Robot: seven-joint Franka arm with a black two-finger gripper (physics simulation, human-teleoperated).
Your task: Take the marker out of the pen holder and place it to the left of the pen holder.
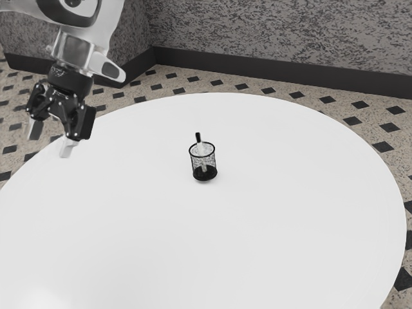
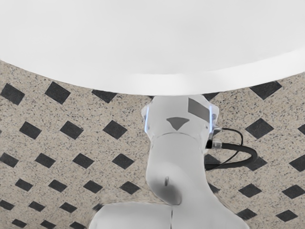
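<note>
My gripper [image 1: 49, 144] hangs above the table's edge at the exterior view's left, its two fingers apart with nothing between them. Well away from it, near the middle of the table, a black mesh pen holder [image 1: 204, 172] stands upright. The marker [image 1: 199, 143], white with a black upper end, leans slightly inside the holder and sticks out above its rim. Its lower part can be seen through the mesh.
The round white table [image 1: 283, 225] has its curved edge [image 2: 167, 83] under my hand. In the wrist view the arm's base [image 2: 176, 124] stands beside that edge on the tiled floor. A grey wall runs behind the table.
</note>
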